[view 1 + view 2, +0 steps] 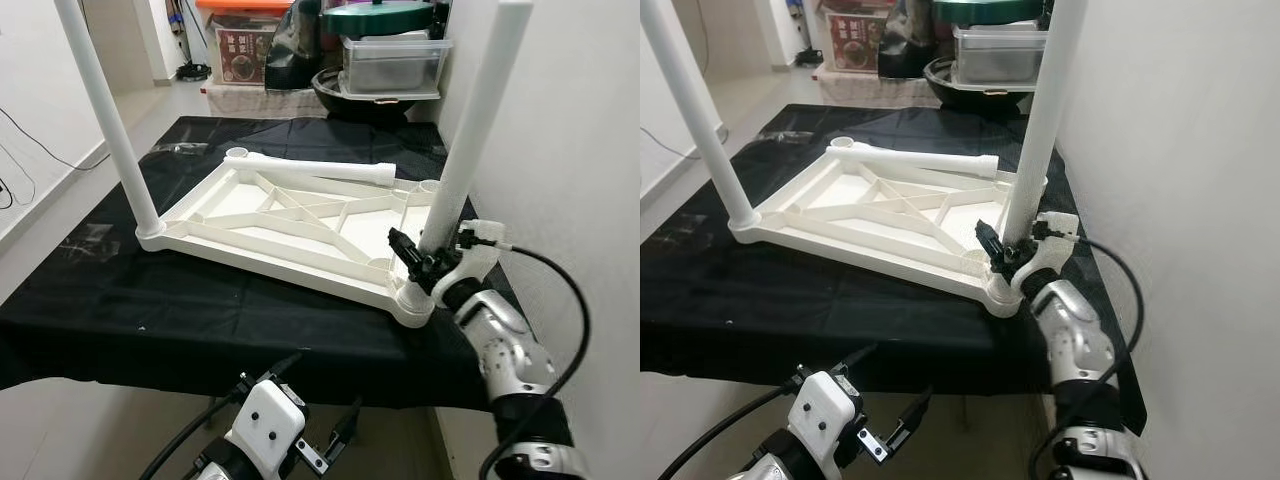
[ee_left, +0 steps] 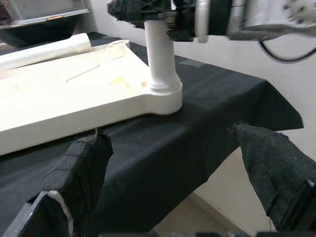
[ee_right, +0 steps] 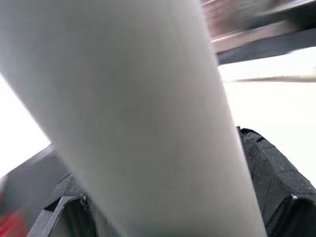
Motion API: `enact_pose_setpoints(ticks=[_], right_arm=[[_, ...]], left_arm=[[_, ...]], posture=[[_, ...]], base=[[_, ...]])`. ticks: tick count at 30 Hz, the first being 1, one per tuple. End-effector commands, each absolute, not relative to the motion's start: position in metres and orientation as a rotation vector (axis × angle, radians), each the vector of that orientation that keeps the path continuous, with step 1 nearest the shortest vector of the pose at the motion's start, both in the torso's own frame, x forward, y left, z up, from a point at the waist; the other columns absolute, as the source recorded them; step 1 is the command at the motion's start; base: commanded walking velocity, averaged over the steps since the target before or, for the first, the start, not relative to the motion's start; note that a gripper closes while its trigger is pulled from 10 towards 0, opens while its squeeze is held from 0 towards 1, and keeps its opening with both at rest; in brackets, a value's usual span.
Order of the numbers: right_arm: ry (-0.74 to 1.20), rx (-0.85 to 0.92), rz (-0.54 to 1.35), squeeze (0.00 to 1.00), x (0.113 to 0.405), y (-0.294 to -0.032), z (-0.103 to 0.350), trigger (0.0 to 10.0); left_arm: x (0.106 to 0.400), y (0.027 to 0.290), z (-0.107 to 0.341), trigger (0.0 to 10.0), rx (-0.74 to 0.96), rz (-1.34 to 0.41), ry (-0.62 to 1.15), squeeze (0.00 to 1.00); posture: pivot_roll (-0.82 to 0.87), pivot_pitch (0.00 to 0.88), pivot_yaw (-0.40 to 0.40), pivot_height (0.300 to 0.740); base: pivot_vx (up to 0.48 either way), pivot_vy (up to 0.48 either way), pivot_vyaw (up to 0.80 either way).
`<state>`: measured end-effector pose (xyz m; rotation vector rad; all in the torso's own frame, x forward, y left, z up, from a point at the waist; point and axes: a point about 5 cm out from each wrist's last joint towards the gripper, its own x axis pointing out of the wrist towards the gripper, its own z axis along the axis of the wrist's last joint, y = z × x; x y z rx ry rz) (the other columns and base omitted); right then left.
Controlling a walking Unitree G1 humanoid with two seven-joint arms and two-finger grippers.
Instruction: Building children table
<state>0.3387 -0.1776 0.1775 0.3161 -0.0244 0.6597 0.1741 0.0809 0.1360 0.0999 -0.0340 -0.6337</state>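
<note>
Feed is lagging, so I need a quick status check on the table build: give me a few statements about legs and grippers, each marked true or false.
1. The right gripper is closed around the near-right leg just above its socket. True.
2. The left gripper is holding a leg. False: it hangs open below the table edge, holding nothing.
3. Two legs stand upright in the tabletop. True: the near-right one and the near-left leg.
4. The loose leg lies on the floor. False: it lies across the far side of the upturned tabletop.
5. The tabletop rests on a black cloth. True.
</note>
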Motion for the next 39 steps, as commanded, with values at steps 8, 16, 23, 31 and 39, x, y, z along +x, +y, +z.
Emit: enact_pose_setpoints(ticks=[8,16,23,31,39], right_arm=[[0.07,0.207,1.262,0.0,0.317,-0.144,0.178,10.0],[0.084,0.075,1.263,0.0,0.329,-0.134,0.176,0.0],[0.031,0.053,1.024,0.0,0.343,-0.142,0.179,0.0],[0.031,0.119,0.279,0.0,0.367,-0.177,0.166,0.0],[0.131,0.134,-0.557,0.0,0.329,-0.204,0.143,0.0]], left_arm=[[0.173,0.081,0.133,10.0,0.107,-0.634,-0.022,0.0],[0.173,0.081,0.134,10.0,0.106,-0.632,-0.023,0.0],[0.173,0.082,0.134,10.0,0.105,-0.629,-0.023,0.0],[0.174,0.082,0.134,10.0,0.101,-0.632,-0.02,0.0],[0.175,0.083,0.134,10.0,0.104,-0.632,-0.021,0.0]], posture=[[0.11,0.055,-0.029,0.74],[0.12,0.062,-0.03,0.74],[0.11,0.069,-0.027,0.74],[0.1,0.073,-0.021,0.74],[0.1,0.075,-0.021,0.74]], base=[[0.0,0.0,0.0],[0.0,0.0,0.0],[0.0,0.0,0.0],[0.0,0.0,0.0],[0.0,0.0,0.0]])
